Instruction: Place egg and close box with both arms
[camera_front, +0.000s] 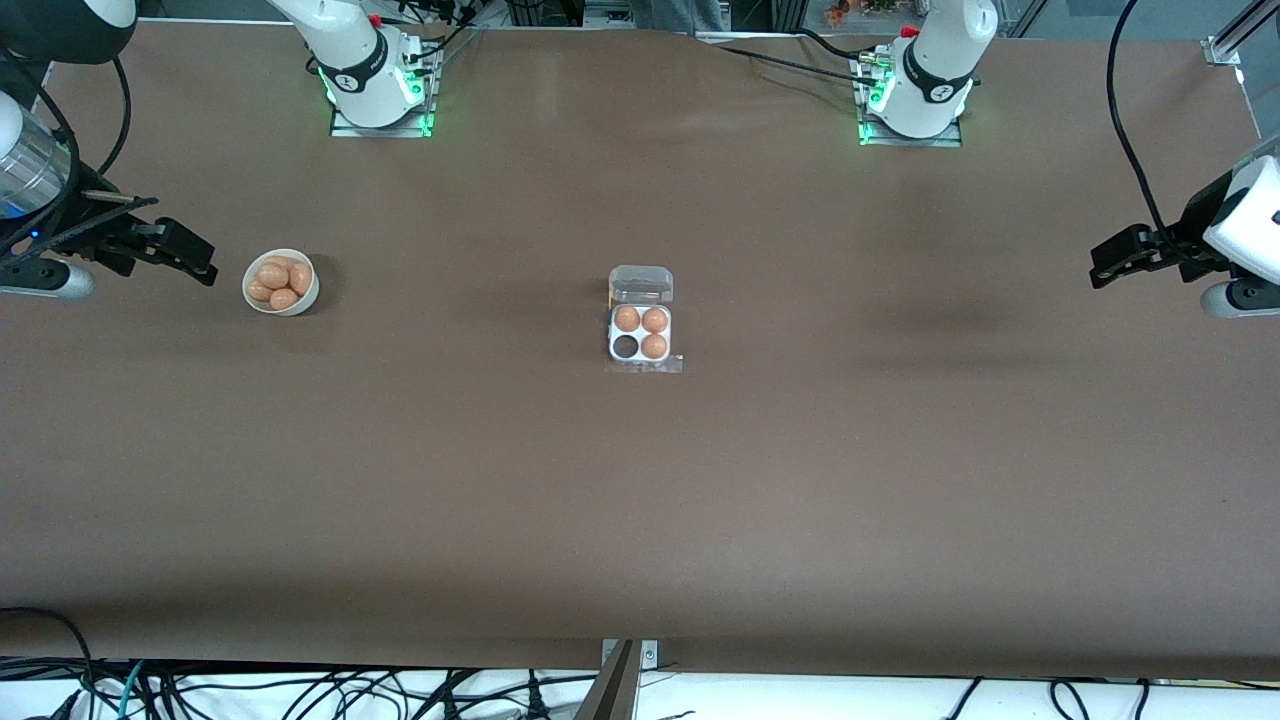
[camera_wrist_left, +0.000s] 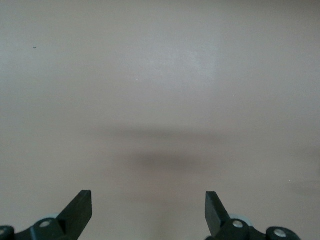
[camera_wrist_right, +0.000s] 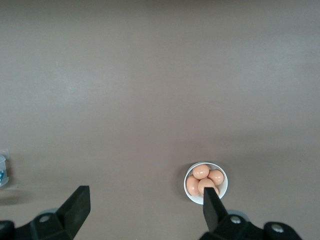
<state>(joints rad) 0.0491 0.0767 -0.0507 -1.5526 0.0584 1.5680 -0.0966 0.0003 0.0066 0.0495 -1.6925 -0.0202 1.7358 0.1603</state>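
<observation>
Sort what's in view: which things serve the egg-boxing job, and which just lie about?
Job:
- box, lid open, one cell empty
- eggs in the bowl
- right tool, open, beside the bowl
- left tool, open, over bare table

Lying about:
- cables at the table's edge

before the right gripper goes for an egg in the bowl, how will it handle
The eggs look smooth and rounded, so one would probably slip between the open fingers of the right gripper unless it is squeezed evenly. They lie heaped in the white bowl, so lifting one may shift its neighbours. Set on the bare table, it would likely roll.
</observation>
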